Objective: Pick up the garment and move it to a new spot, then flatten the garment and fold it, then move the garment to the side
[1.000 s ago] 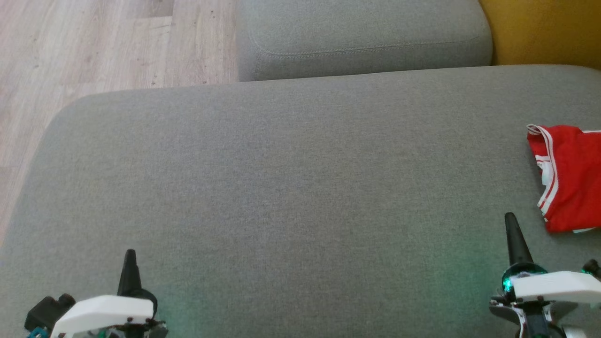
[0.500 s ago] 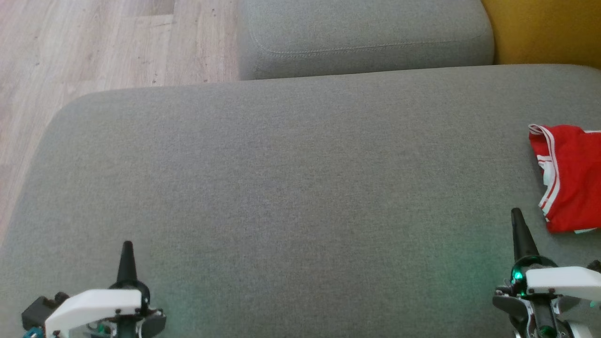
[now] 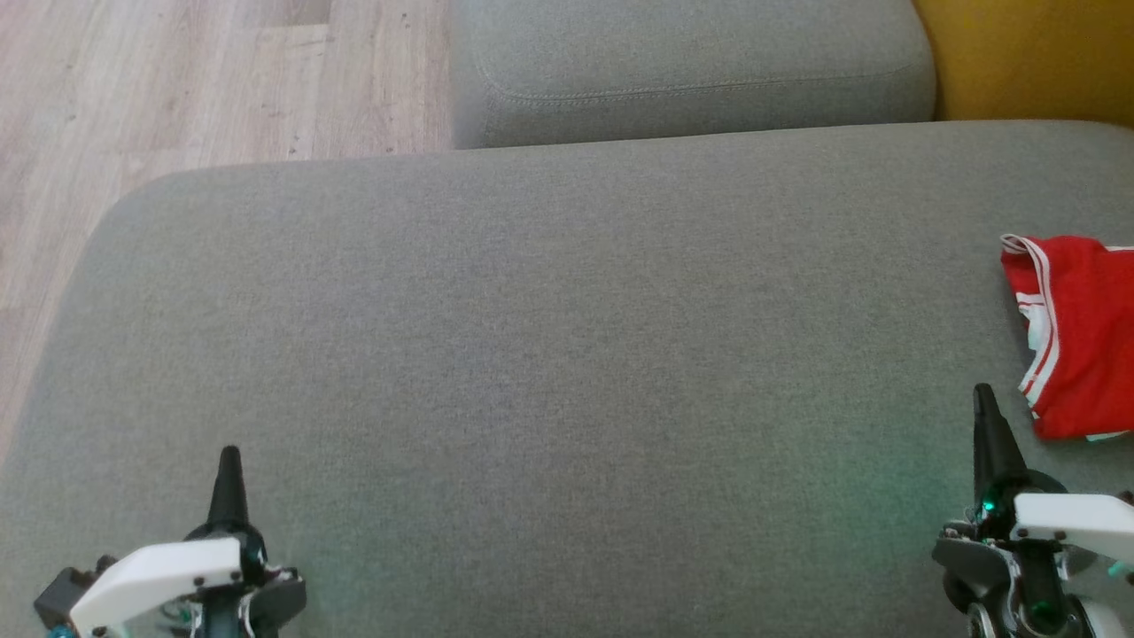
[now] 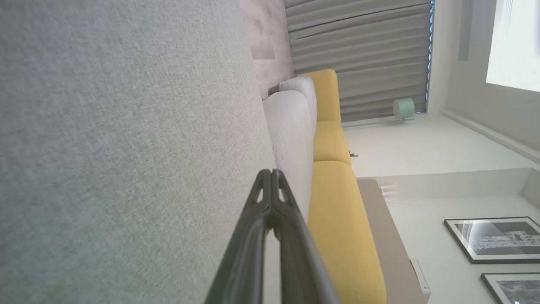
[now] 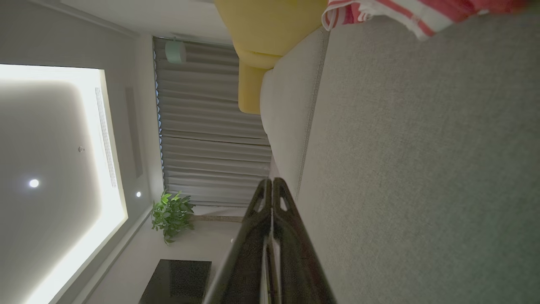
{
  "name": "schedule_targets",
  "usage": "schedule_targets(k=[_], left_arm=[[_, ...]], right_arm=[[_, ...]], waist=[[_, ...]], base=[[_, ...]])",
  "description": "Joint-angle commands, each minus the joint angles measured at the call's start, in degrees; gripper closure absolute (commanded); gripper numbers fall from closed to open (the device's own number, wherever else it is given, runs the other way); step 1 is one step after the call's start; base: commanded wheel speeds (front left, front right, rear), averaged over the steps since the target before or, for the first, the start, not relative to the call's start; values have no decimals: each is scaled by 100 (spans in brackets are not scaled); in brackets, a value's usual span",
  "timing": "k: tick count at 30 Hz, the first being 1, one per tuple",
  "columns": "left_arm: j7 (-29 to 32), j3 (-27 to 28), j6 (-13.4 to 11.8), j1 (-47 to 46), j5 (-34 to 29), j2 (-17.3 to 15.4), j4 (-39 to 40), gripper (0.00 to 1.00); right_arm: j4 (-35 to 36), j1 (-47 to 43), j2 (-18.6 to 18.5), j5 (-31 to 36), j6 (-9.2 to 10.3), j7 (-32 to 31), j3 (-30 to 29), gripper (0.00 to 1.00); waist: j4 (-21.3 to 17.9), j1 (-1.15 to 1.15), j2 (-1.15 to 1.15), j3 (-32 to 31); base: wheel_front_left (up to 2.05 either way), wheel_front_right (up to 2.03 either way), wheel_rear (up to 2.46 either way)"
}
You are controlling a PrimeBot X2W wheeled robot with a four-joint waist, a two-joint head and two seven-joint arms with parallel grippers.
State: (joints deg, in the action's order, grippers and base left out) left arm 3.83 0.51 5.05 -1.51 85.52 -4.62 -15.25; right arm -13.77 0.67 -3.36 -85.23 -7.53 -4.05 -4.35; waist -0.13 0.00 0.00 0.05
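Lying untouched, the garment (image 3: 1083, 337) sits near right jaws.

Soft, even light on the sofa (image 3: 567, 354), faint green glow low down. The ceiling light (image 5: 55, 169) glares white; the right wrist view is dim around it.

Over the last second the two arms have spread slightly apart above the grey seat cushion (image 3: 567, 354): the left gripper (image 3: 229, 454) has drifted outward to its left, and the right gripper (image 3: 982, 392) outward, nearer the red garment (image 3: 1076, 337), both tips reaching somewhat farther forward.
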Motion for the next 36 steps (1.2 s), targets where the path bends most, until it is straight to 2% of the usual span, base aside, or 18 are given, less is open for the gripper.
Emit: schedule_targets(k=[1, 13, 36], left_arm=[[55, 288, 69, -372, 164, 5, 152, 100], [206, 526, 244, -462, 726, 118, 122, 100], [224, 549, 244, -464, 707, 134, 122, 100]], right_arm=[[147, 385, -116, -206, 4, -29, 67, 100], [-12, 532, -112, -878, 4, -66, 4, 100], [-16, 537, -73, -833, 4, -110, -51, 100]], waist=[[2, 0, 0, 2], [13, 0, 0, 14], [13, 0, 0, 13]], base=[[0, 0, 0], [0, 0, 0], [0, 0, 0]])
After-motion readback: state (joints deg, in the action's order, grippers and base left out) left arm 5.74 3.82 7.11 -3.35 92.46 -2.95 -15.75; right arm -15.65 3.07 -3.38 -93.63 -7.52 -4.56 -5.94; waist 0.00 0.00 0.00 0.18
